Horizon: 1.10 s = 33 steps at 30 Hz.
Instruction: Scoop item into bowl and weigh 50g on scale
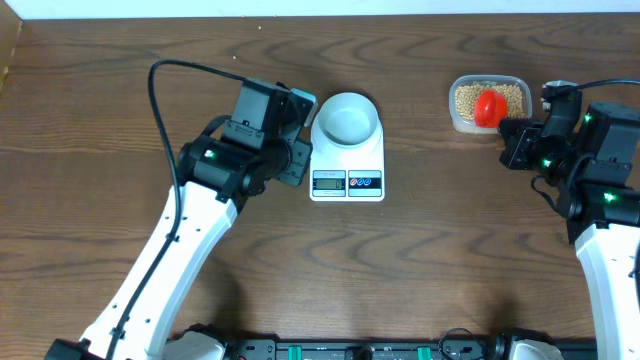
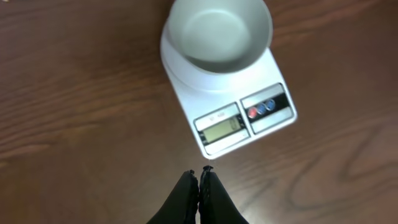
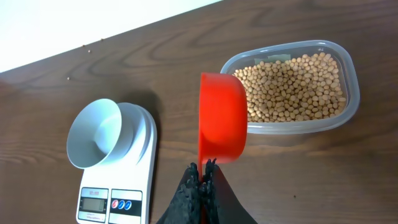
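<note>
The empty bowl [image 1: 347,118] sits on the white scale [image 1: 347,181] at the table's middle; both also show in the left wrist view, bowl [image 2: 221,31] and scale [image 2: 239,124]. Tan beans [image 1: 490,96] fill a clear tub [image 1: 463,122] at the right. My right gripper [image 3: 203,168] is shut on the handle of a red scoop [image 3: 222,117], held over the tub's middle, its mouth facing left, in the overhead view [image 1: 490,107]. My left gripper [image 2: 199,172] is shut and empty, hovering just left of the scale's front.
The beans [image 3: 292,84] and tub [image 3: 348,112] lie right of the scoop in the right wrist view, the bowl [image 3: 99,134] and scale [image 3: 118,193] to its left. Bare wooden table lies between the scale and the tub. A white wall edges the table's far side.
</note>
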Tool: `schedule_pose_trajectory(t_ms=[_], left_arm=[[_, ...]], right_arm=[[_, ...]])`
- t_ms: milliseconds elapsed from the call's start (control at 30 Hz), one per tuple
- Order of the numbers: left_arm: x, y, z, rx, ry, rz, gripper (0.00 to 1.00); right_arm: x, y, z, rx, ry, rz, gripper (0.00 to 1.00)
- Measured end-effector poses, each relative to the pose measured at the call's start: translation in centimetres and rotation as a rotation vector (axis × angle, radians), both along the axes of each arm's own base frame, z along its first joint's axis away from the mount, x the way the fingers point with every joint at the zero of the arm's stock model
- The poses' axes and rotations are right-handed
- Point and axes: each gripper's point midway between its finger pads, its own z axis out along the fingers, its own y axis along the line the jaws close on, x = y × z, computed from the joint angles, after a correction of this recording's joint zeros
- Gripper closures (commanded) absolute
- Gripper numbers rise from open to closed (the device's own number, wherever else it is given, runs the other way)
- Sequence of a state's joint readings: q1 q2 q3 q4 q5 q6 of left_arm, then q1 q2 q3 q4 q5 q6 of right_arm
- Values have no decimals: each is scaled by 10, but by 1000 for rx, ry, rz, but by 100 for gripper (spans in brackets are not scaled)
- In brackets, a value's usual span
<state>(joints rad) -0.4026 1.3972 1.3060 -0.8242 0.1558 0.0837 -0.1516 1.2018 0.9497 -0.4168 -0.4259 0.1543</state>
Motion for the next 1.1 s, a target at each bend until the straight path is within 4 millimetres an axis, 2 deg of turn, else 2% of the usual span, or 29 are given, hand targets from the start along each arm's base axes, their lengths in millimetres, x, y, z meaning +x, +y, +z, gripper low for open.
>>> schedule_pose_trajectory(t_ms=[100,167,200,333,433,500,700,767,833,867,900,1100], left_arm=[[-6,-1,-3,-4,29,-11,92],[-8,-1,-3,-7,34,-16,83],[-8,-2,-3,-8,35,-20,75],[-8,-2,-3,-9,37,-21,70],[-8,-2,-3,-7,36,-25,61],[-8,-2,-3,-7,36,-25,49],[-9,-3,-3,-8,36,-30,39],[-9,-3,-3,-8,36,-29,29],[-9,-3,-3,-7,35,-31,24],[-9,-3,-3,-7,35,-32,12],[-9,-3,-3,-7,35,-33,5],[-9,-3,-3,-6,35,-33,4]], right_arm=[[0,0,0,0,0,0,99],[0,0,0,0,0,0,99],[0,0,0,0,-1,0,99],[0,0,0,0,-1,0,99],[0,0,0,0,-1,0,99],[0,0,0,1,-1,-1,99],[-1,0,-1,1,7,-1,99],[-1,0,-1,1,7,-1,99],[-1,0,-1,2,8,-1,99],[-1,0,-1,2,8,-1,99],[-1,0,-1,2,8,0,99],[-1,0,-1,2,8,-1,99]])
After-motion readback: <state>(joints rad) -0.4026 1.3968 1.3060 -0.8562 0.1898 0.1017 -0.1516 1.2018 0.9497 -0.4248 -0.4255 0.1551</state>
